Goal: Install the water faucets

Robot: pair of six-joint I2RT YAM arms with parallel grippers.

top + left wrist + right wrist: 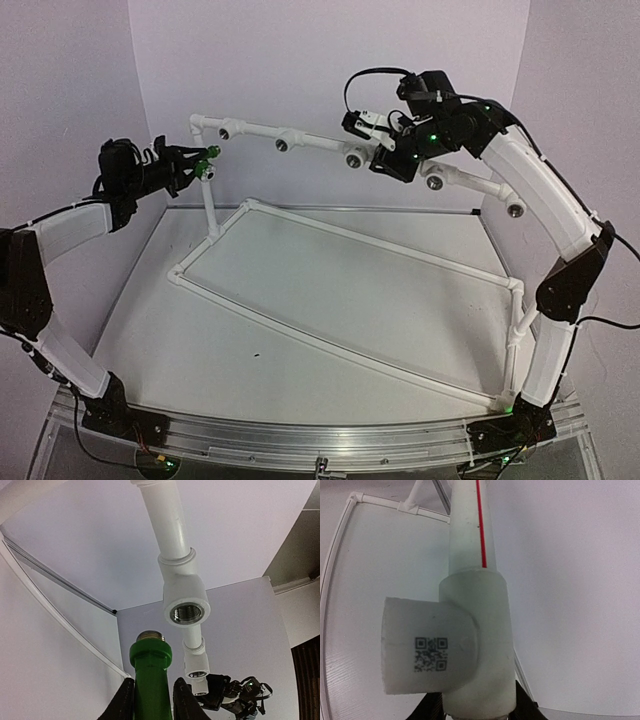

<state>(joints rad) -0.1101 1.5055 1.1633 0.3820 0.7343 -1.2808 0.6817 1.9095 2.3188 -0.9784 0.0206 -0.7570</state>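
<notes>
A green water faucet (pixel 150 680) stands upright between the black fingers of my left gripper (pixel 152 687), which is shut on it; its silver threaded end (pixel 150 636) sits just below and left of a white tee's threaded socket (pixel 186 614). From above, the faucet (pixel 208 155) and left gripper (pixel 190 160) hang at the left end of the raised white pipe (pixel 255 130). My right gripper (pixel 476 705) has a finger against each side of a white tee fitting (pixel 470 645) with a QR code. It sits mid-rail (pixel 392 165).
The raised rail carries several tee sockets (pixel 283 145) and stands on two uprights (pixel 210 205) over a white pipe frame (pixel 350 250) lying on the table. White walls close in behind and at both sides. A metal rail (pixel 320 440) runs along the near edge.
</notes>
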